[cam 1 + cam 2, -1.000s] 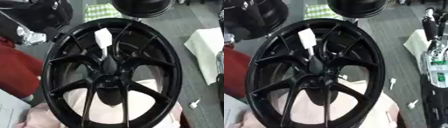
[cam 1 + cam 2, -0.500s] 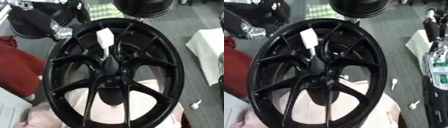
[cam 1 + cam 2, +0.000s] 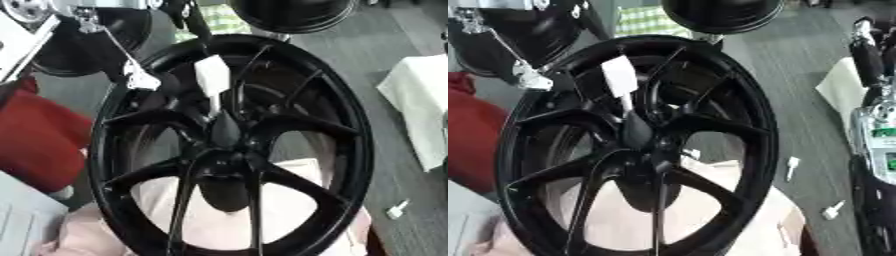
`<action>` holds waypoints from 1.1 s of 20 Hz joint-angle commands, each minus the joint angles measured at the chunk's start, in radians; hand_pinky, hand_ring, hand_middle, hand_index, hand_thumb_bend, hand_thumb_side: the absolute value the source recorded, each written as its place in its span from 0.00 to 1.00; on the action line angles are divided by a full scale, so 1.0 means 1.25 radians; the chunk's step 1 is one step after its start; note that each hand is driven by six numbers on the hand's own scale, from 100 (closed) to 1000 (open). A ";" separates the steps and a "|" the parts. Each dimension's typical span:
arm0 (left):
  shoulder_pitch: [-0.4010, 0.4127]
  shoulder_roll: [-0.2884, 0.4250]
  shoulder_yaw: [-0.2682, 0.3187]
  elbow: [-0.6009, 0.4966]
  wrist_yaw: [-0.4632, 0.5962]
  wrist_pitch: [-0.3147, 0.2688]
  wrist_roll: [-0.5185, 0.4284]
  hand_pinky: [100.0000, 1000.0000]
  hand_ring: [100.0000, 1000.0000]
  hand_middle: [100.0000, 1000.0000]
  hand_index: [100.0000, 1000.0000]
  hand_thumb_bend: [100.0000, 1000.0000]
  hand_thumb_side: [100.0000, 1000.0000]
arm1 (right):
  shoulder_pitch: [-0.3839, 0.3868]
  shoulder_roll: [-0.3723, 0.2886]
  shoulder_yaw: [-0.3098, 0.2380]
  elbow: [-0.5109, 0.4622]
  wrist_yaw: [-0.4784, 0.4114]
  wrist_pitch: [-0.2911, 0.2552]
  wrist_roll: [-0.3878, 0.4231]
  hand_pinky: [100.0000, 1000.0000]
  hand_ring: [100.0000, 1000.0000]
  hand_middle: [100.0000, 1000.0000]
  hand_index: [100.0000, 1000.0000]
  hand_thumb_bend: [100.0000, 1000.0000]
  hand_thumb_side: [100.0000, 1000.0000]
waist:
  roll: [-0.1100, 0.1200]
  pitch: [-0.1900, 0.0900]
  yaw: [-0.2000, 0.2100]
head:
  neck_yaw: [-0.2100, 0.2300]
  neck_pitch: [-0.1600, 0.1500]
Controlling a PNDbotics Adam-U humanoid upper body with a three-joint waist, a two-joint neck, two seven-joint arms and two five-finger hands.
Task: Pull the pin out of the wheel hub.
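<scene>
The pin (image 3: 213,80) stands in the middle of the wheel (image 3: 341,150), rising from the hub (image 3: 223,135) toward twelve o'clock. It has a blocky white head, roughly cube-shaped, on a thin pale shaft that disappears into the dark centre bore. It looks like light, stiff plastic; the blocky head offers two faces to pinch, so that is the place to take it, pulling straight along the shaft so the thin stem does not bend or snap. How tightly it sits in the bore cannot be told.

The wheel is glossy black, with slim forked spokes fanning from the hub to a deep round rim. It looks heavy and rigid, unlikely to shift under a light pull, and it rests on a soft pink cloth (image 3: 289,225).

The left hand (image 3: 140,80) comes in from ten o'clock, black with silver parts, its tip over the rim just beside the pin's head but not touching it; whether its fingers are spread or curled cannot be told. The right arm (image 3: 877,135) shows at three o'clock in the right eye view, its hand also visible.

Two small white pegs (image 3: 793,165) lie on the grey floor at four o'clock.
</scene>
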 commanded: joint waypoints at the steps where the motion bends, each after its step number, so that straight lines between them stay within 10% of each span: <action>1: -0.028 0.040 0.030 -0.017 0.027 -0.200 -0.165 0.80 0.81 0.73 0.83 0.33 0.10 | -0.009 -0.021 0.002 -0.022 0.008 -0.001 0.005 0.86 0.85 0.54 0.75 0.00 0.51 | 0.010 0.002 -0.005 | 0.005 -0.016; 22: -0.031 0.058 -0.033 -0.017 0.017 -0.202 -0.165 0.77 0.78 0.73 0.80 0.22 0.11 | -0.028 -0.029 0.030 -0.042 0.027 -0.002 0.031 0.86 0.85 0.54 0.75 0.00 0.50 | 0.037 0.045 -0.089 | 0.034 -0.060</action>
